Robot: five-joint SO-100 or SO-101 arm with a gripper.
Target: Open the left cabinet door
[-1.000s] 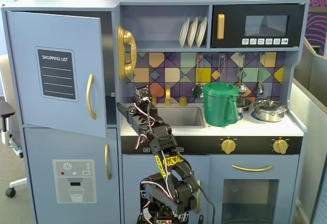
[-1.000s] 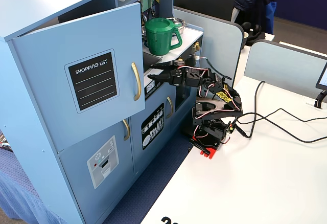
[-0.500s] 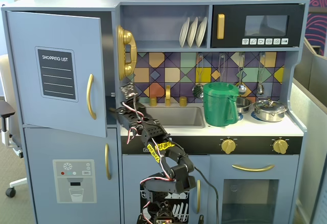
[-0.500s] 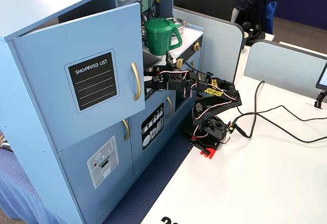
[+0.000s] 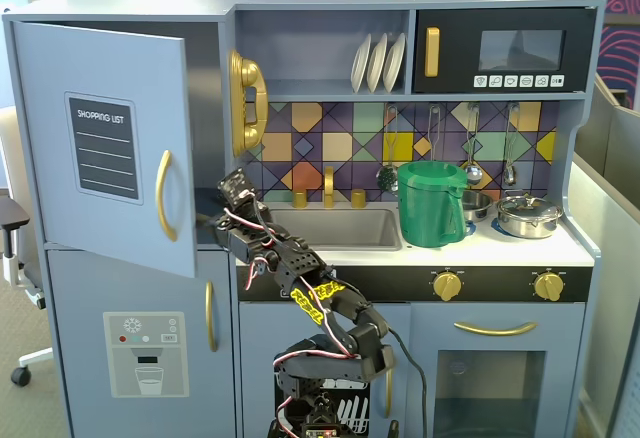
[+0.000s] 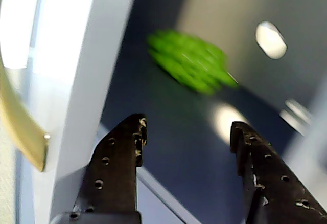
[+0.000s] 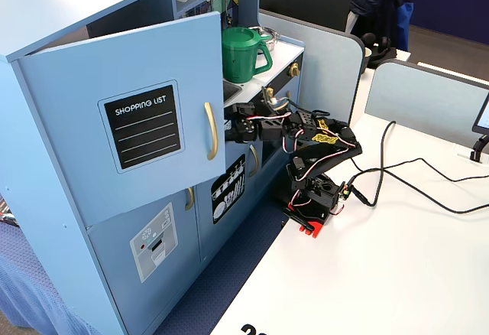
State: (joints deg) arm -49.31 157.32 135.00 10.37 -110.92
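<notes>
The left cabinet door point(image 5: 110, 138), blue-grey with a black "SHOPPING LIST" panel and a curved gold handle point(image 5: 163, 195), stands partly open, swung out from the cabinet; it also shows in the other fixed view point(image 7: 137, 128). My gripper point(image 5: 232, 196) is open and empty, just behind the door's free edge at handle height, its tips reaching into the gap point(image 7: 233, 125). In the wrist view the gripper point(image 6: 189, 132) points into the dark cabinet, with the door edge point(image 6: 76, 81) and handle point(image 6: 20, 121) to its left. A blurred green thing point(image 6: 191, 65) lies inside.
Below is the door with a water-dispenser picture point(image 5: 150, 353). A gold toy phone point(image 5: 247, 103) hangs right of the opening. A sink point(image 5: 335, 228), green pitcher point(image 5: 432, 203) and black microwave point(image 5: 505, 50) are to the right. Cables point(image 7: 397, 174) run across the white table.
</notes>
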